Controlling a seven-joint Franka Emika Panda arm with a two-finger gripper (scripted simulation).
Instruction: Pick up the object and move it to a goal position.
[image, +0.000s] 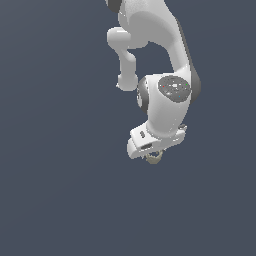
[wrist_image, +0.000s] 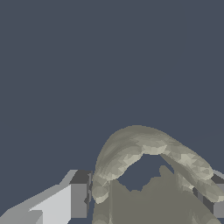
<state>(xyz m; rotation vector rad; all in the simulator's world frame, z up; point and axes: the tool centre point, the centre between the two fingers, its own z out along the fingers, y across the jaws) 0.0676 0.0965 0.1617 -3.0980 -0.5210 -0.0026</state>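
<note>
The arm (image: 165, 55) bends down from the exterior view's top, wrist low. Its gripper (wrist_image: 146, 199) is closed on the tan ring (wrist_image: 144, 146), which sits between the fingers (wrist_image: 78, 199), peeking out just beneath the hand

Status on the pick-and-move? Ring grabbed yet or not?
Done: the pincer has reached the tan ring, which peeks out just below it in the exterior view. In hand: the wrist view shows the ring between the two fingers, pressed against them, so a grip looks set. Left: the carry; no goal marker shows, and whether it has been lifted cannot be told.
</note>
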